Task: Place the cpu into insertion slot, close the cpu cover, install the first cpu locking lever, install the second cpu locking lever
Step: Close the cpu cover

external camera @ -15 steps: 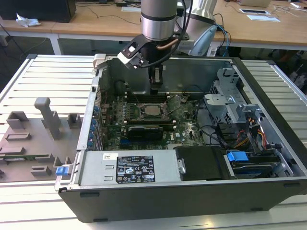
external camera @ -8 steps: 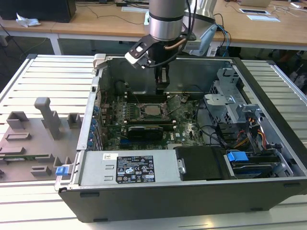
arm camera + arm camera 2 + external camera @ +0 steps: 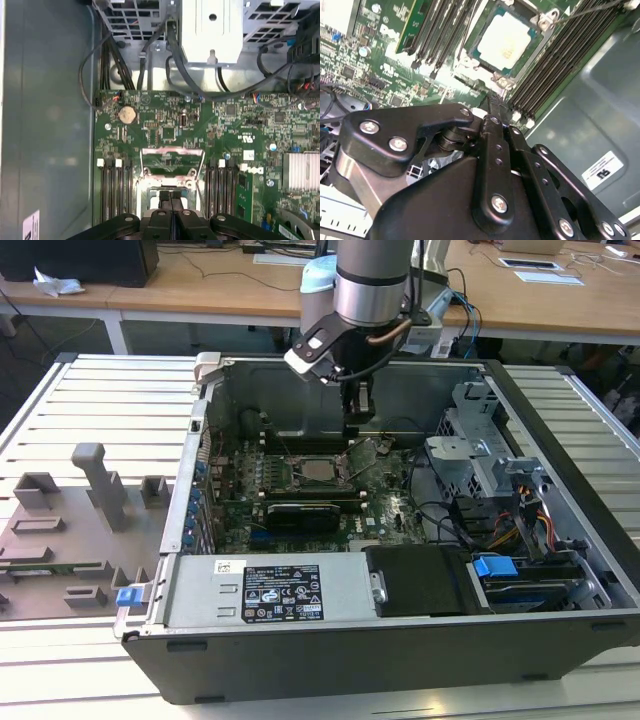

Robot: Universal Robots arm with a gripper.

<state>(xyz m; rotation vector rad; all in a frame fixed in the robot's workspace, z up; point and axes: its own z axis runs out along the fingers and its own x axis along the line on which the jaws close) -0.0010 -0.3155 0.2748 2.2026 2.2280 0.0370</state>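
The cpu (image 3: 505, 40), a flat square chip with a silver top, lies in the insertion slot (image 3: 546, 21) on the green board; the exterior view shows it too (image 3: 320, 472). The cpu cover (image 3: 172, 149), a thin silver frame, stands raised on the side of the slot toward the exterior view's right (image 3: 367, 448), and the board shows through its opening. My gripper (image 3: 171, 194) is shut with nothing between its fingers. It hangs just above the raised cover's edge (image 3: 352, 430); whether it touches the cover is unclear. In the second wrist view its tip (image 3: 492, 102) points at the slot's near rim.
Long black memory slots (image 3: 115, 190) flank the slot on both sides. The grey case wall (image 3: 45, 125) is close behind the arm. A drive cage (image 3: 480, 440) with cables fills the case toward the exterior view's right. A silver-grey power supply (image 3: 270, 590) lies along the front.
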